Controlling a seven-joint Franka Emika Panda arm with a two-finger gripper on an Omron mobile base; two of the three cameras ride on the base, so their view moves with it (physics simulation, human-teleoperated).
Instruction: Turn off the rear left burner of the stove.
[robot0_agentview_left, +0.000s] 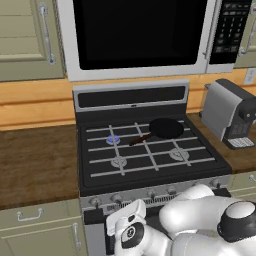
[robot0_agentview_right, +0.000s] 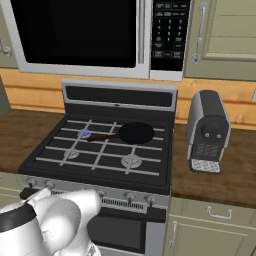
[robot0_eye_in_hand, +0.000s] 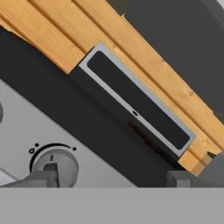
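- The rear left burner (robot0_agentview_left: 113, 140) glows blue under the grates of the stove (robot0_agentview_left: 150, 155), at about ten o'clock on the cooktop. A black pan (robot0_agentview_left: 166, 128) sits on the rear right burner, its handle reaching toward the flame.
- My pincer (robot0_eye_in_hand: 111, 178) is released, its two fingertips spread wide apart and nothing between them. It hangs low in front of the stove's front panel.
- In the hand view, one knob (robot0_eye_in_hand: 55, 166) sits just behind the fingertip at seven o'clock.
- Main risk, as I judge it: closing on the wrong knob. Several look alike along the front, and close up I cannot tell which one feeds the lit burner.
- A second risk: that knob is off-centre between the fingertips, so a squeeze now could slip off its edge.
- The base views give me the flame, the pan and the coffee machine (robot0_agentview_right: 207, 131) on the counter (robot0_agentview_right: 220, 185).
- The hand view adds the knob's dial marks, which are too small to read from the base.
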